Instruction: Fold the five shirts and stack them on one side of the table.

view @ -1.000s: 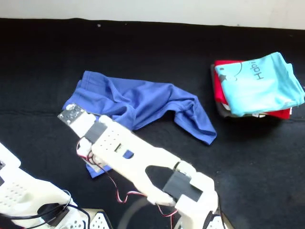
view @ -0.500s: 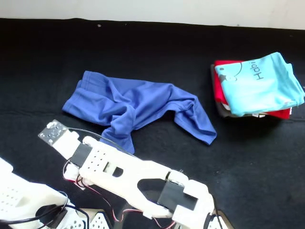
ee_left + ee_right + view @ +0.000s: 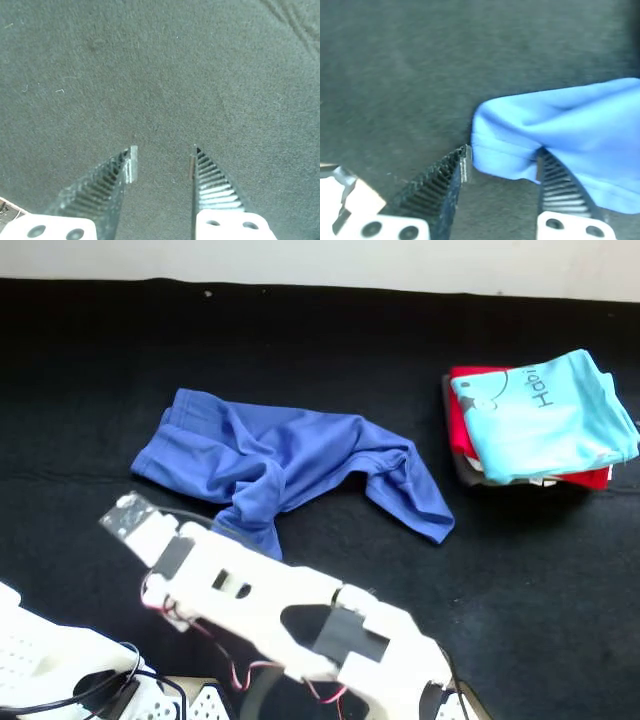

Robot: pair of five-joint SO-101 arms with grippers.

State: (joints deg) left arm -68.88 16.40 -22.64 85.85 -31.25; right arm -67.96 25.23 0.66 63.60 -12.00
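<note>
Black table cloth (image 3: 320, 330) is carrying the crumpled blue shirt (image 3: 290, 455) at centre and the folded stack (image 3: 540, 420) at upper right. Right gripper (image 3: 502, 167) is holding its fingers spread astride the shirt's hem, and left gripper (image 3: 161, 162) is gaping over bare cloth.

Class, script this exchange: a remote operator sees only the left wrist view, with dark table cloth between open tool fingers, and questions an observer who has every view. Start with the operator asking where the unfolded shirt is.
Operator: Where is the unfolded shirt?
Observer: The blue shirt lies crumpled in the middle of the table.
Operator: Is the other tool anywhere near it?
Observer: Yes. The right tool is open, and an edge of the blue shirt lies between its fingers.
Operator: Is anything folded already?
Observer: A stack of folded shirts sits at the right side of the high view, with a light blue shirt on top and a red shirt beneath it.
</note>
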